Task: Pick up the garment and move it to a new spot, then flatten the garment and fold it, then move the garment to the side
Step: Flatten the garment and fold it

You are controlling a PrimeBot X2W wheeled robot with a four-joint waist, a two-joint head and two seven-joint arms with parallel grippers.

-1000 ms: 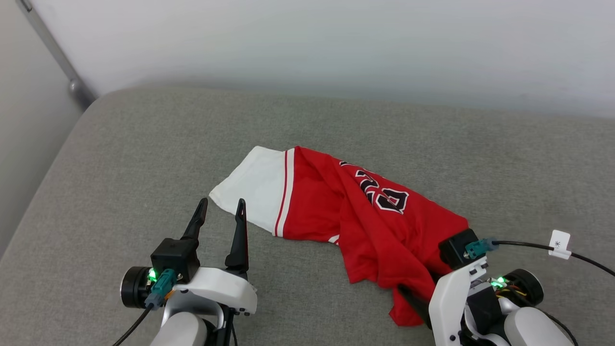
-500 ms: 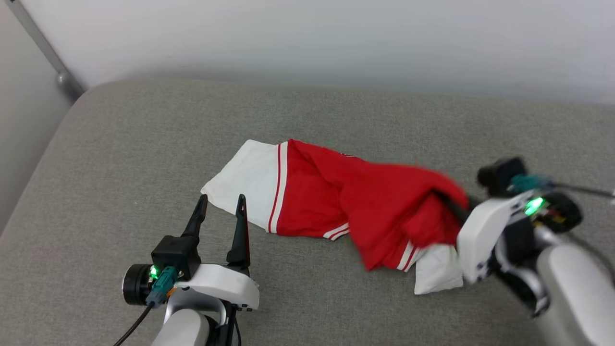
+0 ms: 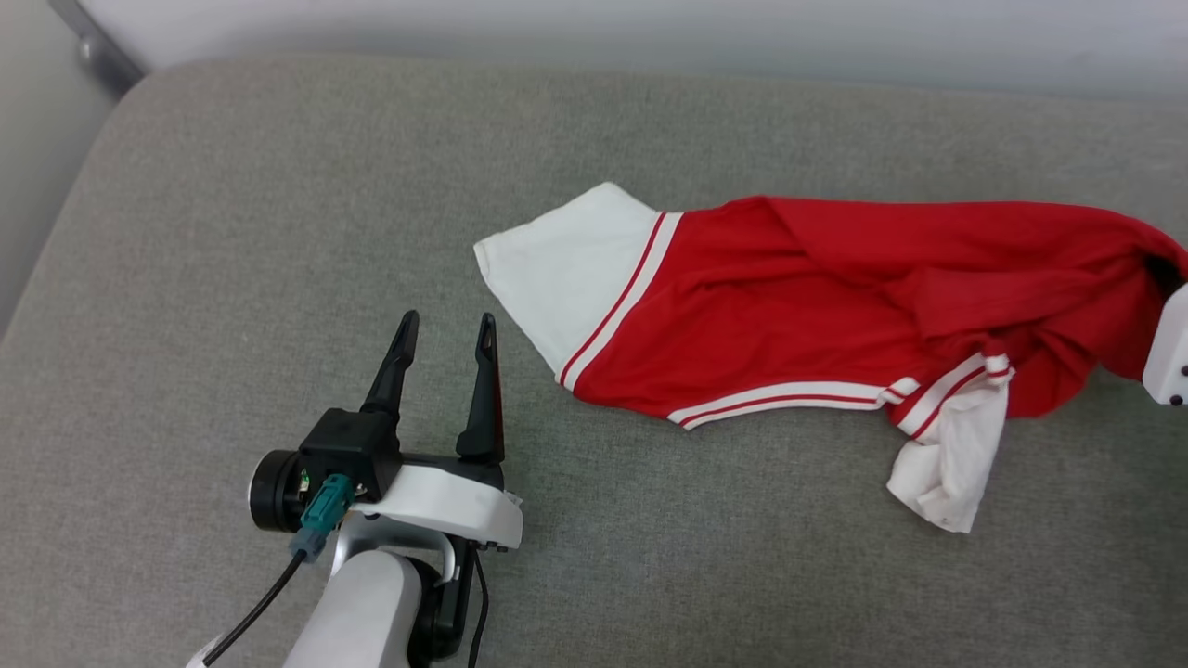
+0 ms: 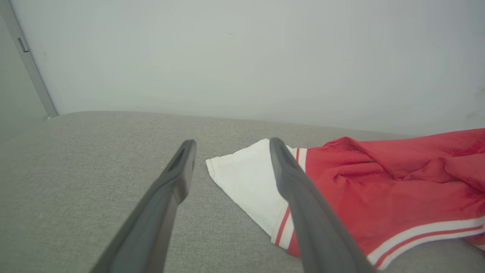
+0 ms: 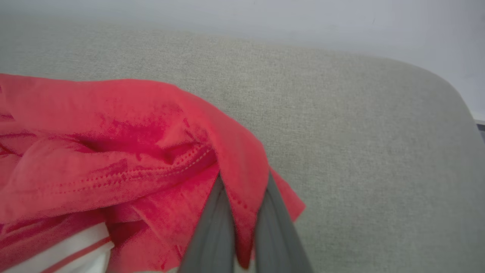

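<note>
**Head view.** The garment (image 3: 835,297) lies crumpled across the far right part of the grey cushion (image 3: 232,232), stretched out lengthwise toward the cushion's right edge. The side turned up is plain red. One white sleeve (image 3: 566,269) is spread flat at the end nearest the cushion's middle. A second white sleeve (image 3: 947,464) is bunched on the side of the garment nearer the cushion's front edge. Red-and-white striped trim (image 3: 780,399) runs along the edge of the garment that faces the cushion's front. At the picture's right edge the red fabric rises to meet a white casing (image 3: 1171,357) on the end of the right arm. The left gripper (image 3: 447,320) hovers over the near left part of the cushion, its fingers spread wide with nothing between them, just short of the flat sleeve. A teal connector (image 3: 320,510) and a black cable (image 3: 255,608) are attached at its base.

**Left wrist view.** The two dark fingers (image 4: 170,197) stand well apart above the cushion. The flat sleeve's corner lies between and beyond them, untouched. A pale wall (image 4: 227,57) rises behind the cushion's far edge.

**Right wrist view.** The right gripper (image 5: 244,212) is clamped narrow on a fold of red fabric, which drapes over and between both fingers. A stitched hem (image 5: 151,170) runs through the bunched cloth beside them. The fabric hangs from the grip, above the cushion, left of its rounded right corner.
</note>
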